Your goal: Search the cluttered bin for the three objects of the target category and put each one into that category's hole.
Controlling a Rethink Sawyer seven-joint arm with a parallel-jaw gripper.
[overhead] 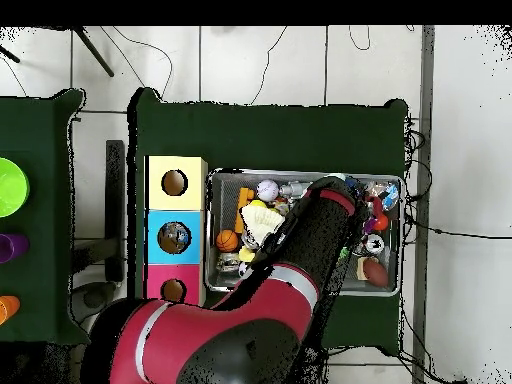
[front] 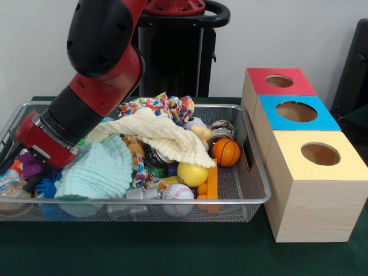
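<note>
The silver wire-mesh bin (front: 253, 199) is full of mixed toys and cloths; it also shows in the overhead view (overhead: 308, 174). The red and black arm reaches down into the bin's left end in the front view. My gripper (front: 10, 162) is low among the clutter at the picture's left edge, mostly hidden; I cannot tell whether it is open or shut. A clear crinkly bottle (front: 8, 181) lies just below it, and it shows at the bin's corner in the overhead view (overhead: 387, 195). A grey toy (front: 140, 194) lies at the front rim beside a baseball (front: 177, 192).
Three wooden boxes with round holes stand beside the bin: red-topped (front: 280, 81), blue-topped (front: 296, 111), yellow-topped (front: 319, 154). The bin holds a cream cloth (front: 164, 137), a mint cloth (front: 98, 169), a mini basketball (front: 226, 152) and a yellow ball (front: 192, 174).
</note>
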